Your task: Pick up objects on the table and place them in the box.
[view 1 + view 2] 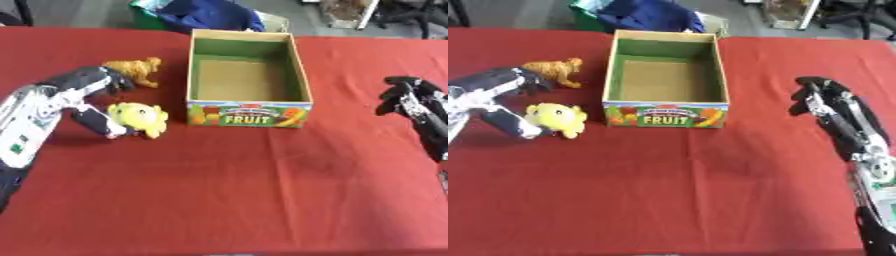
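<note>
The yellow toy (140,118) lies on the red table (262,190) just left of the box (248,80), with the left hand (96,107) against it, thumb low at its near side and fingers spread above, not yet closed around it. It looks soft, light and squashy; taking it around its round body should work. The orange toy (136,70) lies behind it. The right hand (824,100) hovers right of the box, fingers relaxed, holding nothing.
</note>
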{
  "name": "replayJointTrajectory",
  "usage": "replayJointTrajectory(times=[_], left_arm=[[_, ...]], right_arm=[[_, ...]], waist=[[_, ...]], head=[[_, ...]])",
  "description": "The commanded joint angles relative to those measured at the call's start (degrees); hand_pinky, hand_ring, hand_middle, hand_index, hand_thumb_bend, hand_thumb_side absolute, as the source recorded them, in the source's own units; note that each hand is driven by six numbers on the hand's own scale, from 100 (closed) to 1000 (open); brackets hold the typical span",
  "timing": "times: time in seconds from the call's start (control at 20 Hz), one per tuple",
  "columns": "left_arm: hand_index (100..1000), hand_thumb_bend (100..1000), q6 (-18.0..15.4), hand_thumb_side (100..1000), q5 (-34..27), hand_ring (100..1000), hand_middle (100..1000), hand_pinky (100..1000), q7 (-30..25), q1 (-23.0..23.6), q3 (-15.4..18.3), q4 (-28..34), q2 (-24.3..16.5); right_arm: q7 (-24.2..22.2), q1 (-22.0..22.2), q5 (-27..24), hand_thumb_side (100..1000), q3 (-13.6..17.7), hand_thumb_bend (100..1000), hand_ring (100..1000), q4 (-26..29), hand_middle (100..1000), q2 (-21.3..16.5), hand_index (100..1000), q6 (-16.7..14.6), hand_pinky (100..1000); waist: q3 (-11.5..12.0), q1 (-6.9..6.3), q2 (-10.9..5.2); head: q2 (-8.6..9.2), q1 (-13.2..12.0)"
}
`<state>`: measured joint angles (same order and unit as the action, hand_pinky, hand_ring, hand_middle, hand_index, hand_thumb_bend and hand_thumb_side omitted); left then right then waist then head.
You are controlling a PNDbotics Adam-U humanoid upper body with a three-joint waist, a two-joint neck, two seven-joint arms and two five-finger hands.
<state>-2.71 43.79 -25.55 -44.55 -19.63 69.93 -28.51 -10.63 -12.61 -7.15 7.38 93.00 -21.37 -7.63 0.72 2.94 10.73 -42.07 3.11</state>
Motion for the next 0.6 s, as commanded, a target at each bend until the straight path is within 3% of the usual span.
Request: replayJointTrajectory(times=[0.05, 0.6], left_arm=[[821, 555, -0.48, 252, 2.56, 716, 717, 723, 1.95, -2.30, -0.13, -2.44, 1.01], [802, 462, -3.54, 156, 8.26, 684, 680, 706, 2.36, -3.70, 0.48, -11.05, 4.85]], right_arm=[[-0.16, -0.46, 0.08, 568, 0.29, 100, 524, 0.55, 547, -0.96, 769, -0.20, 567], [-0.32, -0.39, 0.05, 570, 0.26, 100, 525, 0.50, 547, -0.68, 770, -0.20, 567]], waist=[[-0.17, -0.08, -0.78], [-0.60, 0.03, -0.73]], head=[[-0.01, -0.18], [-0.16, 0.01]])
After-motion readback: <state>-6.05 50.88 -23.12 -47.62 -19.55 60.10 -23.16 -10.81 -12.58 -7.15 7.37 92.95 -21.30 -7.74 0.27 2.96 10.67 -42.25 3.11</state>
